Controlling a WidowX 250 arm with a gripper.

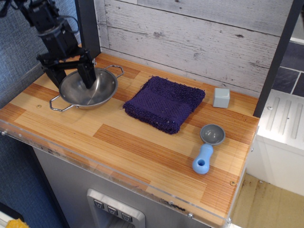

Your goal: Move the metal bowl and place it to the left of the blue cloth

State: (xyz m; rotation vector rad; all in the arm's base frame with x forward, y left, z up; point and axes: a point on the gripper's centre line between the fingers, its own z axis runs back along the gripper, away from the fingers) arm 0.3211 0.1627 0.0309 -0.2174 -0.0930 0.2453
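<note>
Observation.image shows the pincer spread open above the metal bowl, gripping nothing; the bowl sits on the tabletop left of the blue cloth.

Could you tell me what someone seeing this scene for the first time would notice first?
Most striking is the black robot end effector at the far left, its fingers spread over the rim of the shiny round stainless-steel bowl with wire loop handles. Just right of the bowl, mid-counter, lies the thick dark navy-purple square terry cloth. A grey scoop with a light-blue handle sits nearer the front right.
</note>
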